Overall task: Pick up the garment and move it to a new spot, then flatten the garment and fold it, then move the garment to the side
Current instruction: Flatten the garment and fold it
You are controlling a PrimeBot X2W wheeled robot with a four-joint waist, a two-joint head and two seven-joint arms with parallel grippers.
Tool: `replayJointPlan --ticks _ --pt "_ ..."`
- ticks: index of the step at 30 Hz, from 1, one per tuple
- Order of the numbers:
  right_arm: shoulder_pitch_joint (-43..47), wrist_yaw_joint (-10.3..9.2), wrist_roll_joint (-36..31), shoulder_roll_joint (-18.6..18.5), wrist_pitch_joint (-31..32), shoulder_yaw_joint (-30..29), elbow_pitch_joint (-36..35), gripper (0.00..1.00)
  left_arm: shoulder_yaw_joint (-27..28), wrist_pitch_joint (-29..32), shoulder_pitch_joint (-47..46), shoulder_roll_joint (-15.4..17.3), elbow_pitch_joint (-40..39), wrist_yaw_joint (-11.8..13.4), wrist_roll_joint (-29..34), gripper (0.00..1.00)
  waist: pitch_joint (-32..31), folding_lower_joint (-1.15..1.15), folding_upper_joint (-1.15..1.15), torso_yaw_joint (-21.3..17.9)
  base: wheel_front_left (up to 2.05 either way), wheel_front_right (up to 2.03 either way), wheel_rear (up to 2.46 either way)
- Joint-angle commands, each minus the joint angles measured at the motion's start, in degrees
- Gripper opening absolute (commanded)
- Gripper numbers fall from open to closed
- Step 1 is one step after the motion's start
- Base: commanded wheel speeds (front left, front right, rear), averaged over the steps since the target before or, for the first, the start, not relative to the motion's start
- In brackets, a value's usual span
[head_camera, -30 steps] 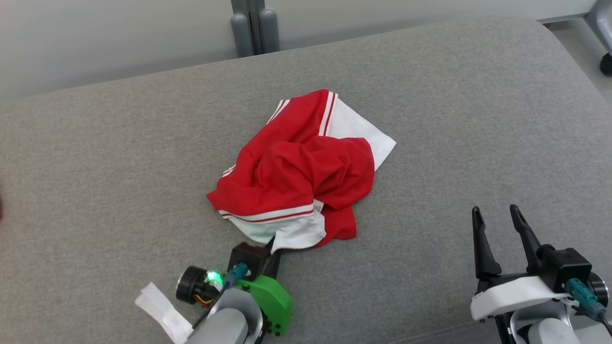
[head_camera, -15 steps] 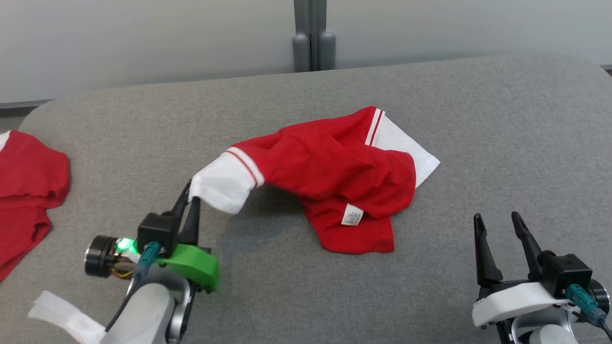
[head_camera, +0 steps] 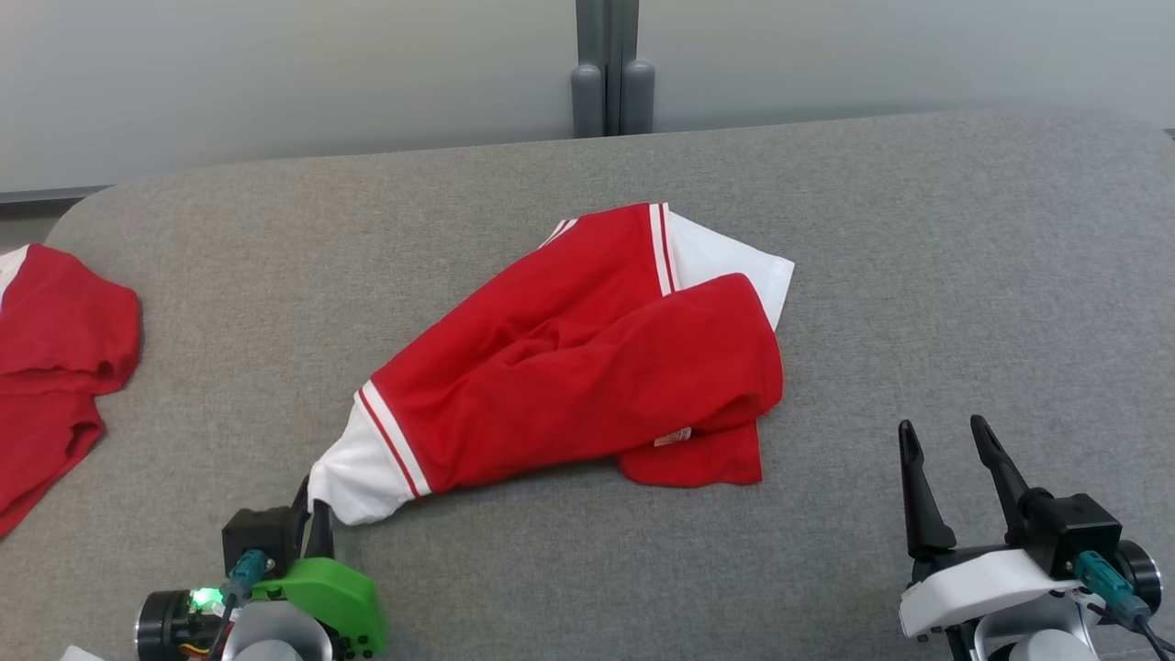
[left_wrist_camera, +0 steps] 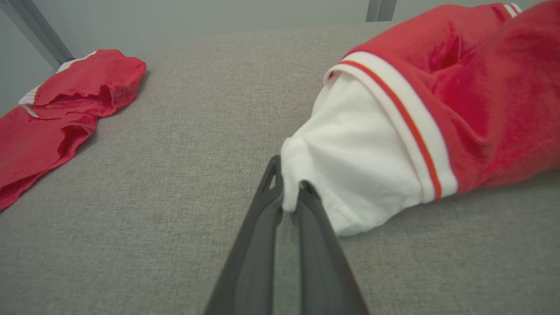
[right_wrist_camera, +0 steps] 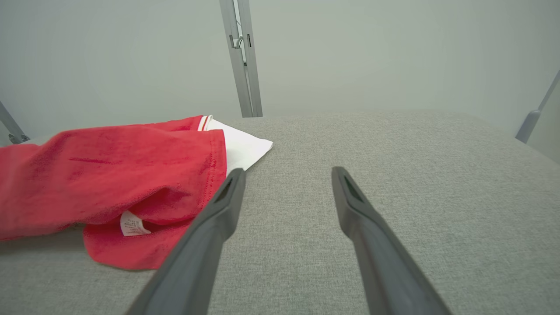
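Note:
The garment (head_camera: 587, 367) is a red shirt with white, red-striped sleeve ends, stretched across the middle of the grey cushion. Its near-left white sleeve end (left_wrist_camera: 350, 166) is pinched between the fingers of my left gripper (head_camera: 312, 509), which is shut on it at the lower left. In the left wrist view the left gripper (left_wrist_camera: 288, 197) clamps the sleeve's hem. The garment (right_wrist_camera: 109, 175) lies left of my right gripper (right_wrist_camera: 286, 179) in the right wrist view. My right gripper (head_camera: 945, 441) stands open at the lower right, apart from the cloth, holding nothing.
A second red garment (head_camera: 55, 358) lies at the cushion's left edge, also seen as a red garment (left_wrist_camera: 61, 109) in the left wrist view. The grey cushion (head_camera: 964, 275) has a rounded back edge, with a grey post (head_camera: 610, 69) and pale wall behind.
The head camera has shifted. My left gripper, holding the white sleeve, has pulled back toward me and leftward, drawing the crumpled garment out long. The right gripper stays open in place.

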Motion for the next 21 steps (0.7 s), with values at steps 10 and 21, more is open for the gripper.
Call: replayJointPlan --ticks 10,21 --pt "0.7 -0.1 -0.72 -0.17 -0.02 -0.31 0.29 1.0 5.33 -0.04 1.7 -2.34 -1.42 -1.68 2.82 1.0 -1.34 0.0 0.0 1.31 0.0 0.0 0.0" --pt "0.45 -0.1 -1.75 -0.17 -0.02 -0.79 2.88 1.0 10.12 -0.03 3.94 -2.98 -10.06 -3.16 6.39 1.0 -2.4 0.0 0.0 5.96 0.0 0.0 0.0"
